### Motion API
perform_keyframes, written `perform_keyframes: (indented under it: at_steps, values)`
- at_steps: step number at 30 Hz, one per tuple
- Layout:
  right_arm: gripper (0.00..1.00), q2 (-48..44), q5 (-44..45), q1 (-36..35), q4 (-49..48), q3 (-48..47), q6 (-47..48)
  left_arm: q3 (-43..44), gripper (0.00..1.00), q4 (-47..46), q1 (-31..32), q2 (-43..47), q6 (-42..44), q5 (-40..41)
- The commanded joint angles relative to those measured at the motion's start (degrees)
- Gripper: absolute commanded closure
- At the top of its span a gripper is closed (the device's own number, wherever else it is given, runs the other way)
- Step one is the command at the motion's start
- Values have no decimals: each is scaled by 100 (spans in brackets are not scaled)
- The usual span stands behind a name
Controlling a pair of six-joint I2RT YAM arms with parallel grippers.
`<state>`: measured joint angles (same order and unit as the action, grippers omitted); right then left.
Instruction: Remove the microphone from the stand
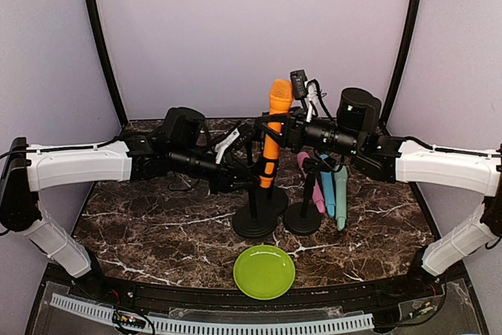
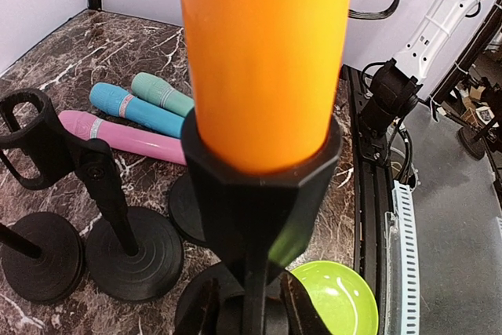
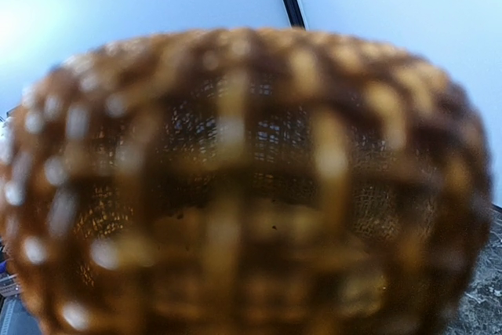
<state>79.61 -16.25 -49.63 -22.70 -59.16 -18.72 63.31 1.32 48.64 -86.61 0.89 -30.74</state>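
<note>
Microphone [image 1: 271, 153] stands upright in its stand [image 1: 255, 223], long axis vertical; right jaws clasp it just below the head; left jaws sit narrow about the stem, grip unclear.

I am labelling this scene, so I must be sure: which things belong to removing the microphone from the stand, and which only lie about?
Belong to the job: orange microphone, its black stand, left fingers beside the stand's post, right fingers at the microphone.
Lying about: pink microphone, blue microphone, teal microphone, empty stand, green plate.
</note>
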Motion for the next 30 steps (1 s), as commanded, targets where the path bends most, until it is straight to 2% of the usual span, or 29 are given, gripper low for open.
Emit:
perform_keyframes:
  at_steps: [1,8,18,26,30]
  values:
    - [100,-163,314,-3,-765,-107,-279,-122,100,-215,-28,320,193,302]
    - [100,-77,1074,-6,-538,-180,-550,-369,100,-335,-29,464,360,1038]
    - [100,72,1841,-8,-69,-441,-769,-465,100,-432,-25,383,395,1215]
    - [100,92,1658,-4,-26,-463,-540,-343,100,-382,-27,301,338,948]
    - [100,9,1188,28,-208,-377,-376,-303,100,-357,-29,313,353,785]
